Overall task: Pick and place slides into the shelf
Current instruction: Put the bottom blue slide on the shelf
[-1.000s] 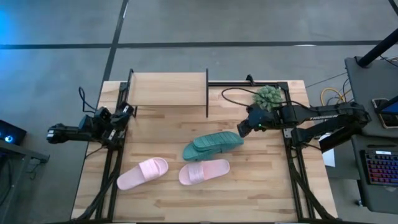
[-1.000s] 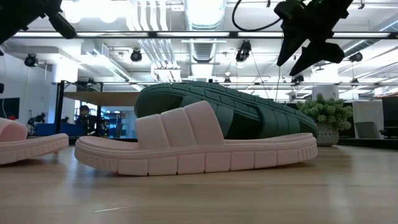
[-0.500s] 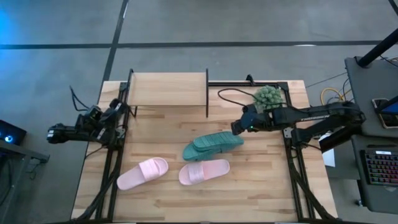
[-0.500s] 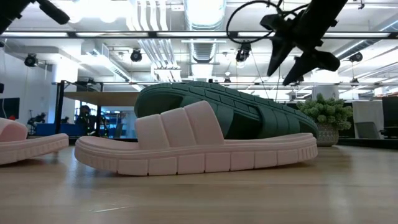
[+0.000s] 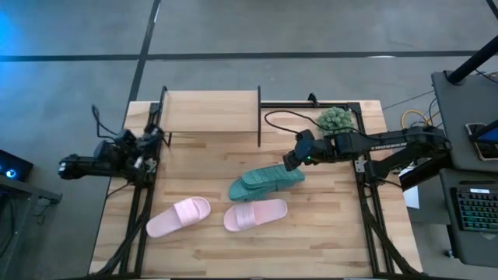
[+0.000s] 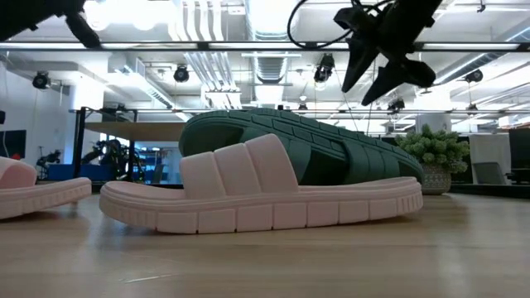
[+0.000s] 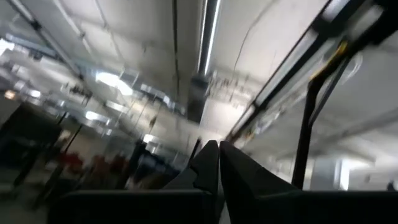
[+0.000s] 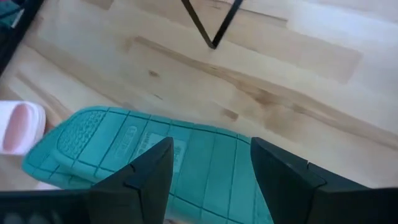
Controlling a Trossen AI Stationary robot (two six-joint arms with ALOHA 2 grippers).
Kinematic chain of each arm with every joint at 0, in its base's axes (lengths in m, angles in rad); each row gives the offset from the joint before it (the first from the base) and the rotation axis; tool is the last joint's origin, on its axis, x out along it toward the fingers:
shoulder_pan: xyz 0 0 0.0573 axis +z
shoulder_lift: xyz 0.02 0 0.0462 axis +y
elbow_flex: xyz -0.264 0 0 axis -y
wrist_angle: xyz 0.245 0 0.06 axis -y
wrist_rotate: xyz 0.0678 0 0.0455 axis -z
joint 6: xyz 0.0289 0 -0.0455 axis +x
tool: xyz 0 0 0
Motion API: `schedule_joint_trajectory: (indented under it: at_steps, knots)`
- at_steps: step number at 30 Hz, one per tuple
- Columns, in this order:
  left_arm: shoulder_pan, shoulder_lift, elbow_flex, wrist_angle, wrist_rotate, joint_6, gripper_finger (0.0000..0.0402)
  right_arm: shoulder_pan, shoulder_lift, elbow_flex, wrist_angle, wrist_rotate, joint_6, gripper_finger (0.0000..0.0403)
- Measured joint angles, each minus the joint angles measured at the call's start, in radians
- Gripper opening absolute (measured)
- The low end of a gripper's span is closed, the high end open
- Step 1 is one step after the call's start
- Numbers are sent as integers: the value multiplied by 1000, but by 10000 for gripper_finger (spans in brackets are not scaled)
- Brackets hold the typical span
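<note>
The right tool [image 5: 289,161], fingers spread, hangs over the heel end of the teal slides [image 5: 266,180], which lie stacked sole-up mid-table, in front of the shelf [image 5: 210,111]. Two pink slides [image 5: 216,215] lie nearer the front edge. The left tool [image 5: 154,138], pressed together, moves over the table's [image 5: 311,249] left side.

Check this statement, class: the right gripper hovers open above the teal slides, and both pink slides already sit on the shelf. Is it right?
Not quite. The high view shows both pink slides lying on the table, not on the shelf. The rest holds: the right gripper hovers open above the teal slides.
</note>
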Motion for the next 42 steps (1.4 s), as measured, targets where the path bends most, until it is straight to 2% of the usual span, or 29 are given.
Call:
schedule_joint_trajectory:
  at_steps: [4, 9, 12, 18, 21, 24, 29, 31, 42]
  knots:
    - [0, 79, 93, -277, -13, -1, 2, 0, 0, 40, -95, 0, -28, 206]
    - [0, 230, 224, -454, -11, 21, 2, 1, 1, 69, -218, -5, -55, 206]
    - [0, 324, 299, -561, -10, 52, 2, 2, 1, 76, -290, -49, -58, 206]
    - [0, 438, 395, -658, -10, 52, 2, 44, 1, 42, -334, -203, -75, 206]
    - [1, 502, 407, -658, -9, 37, 2, 95, 1, 19, -335, -218, -72, 206]
    - [6, 542, 411, -659, -9, 25, 2, 156, 1, -6, -334, -170, -57, 206]
    - [7, 594, 411, -658, -10, 45, 2, 258, 1, -54, -332, 59, -70, 206]
    - [7, 614, 411, -660, -10, 59, 2, 285, 3, -78, -326, 118, -106, 206]
    - [7, 642, 411, -756, -12, 53, 2, 310, 148, -140, -246, 54, -274, 206]
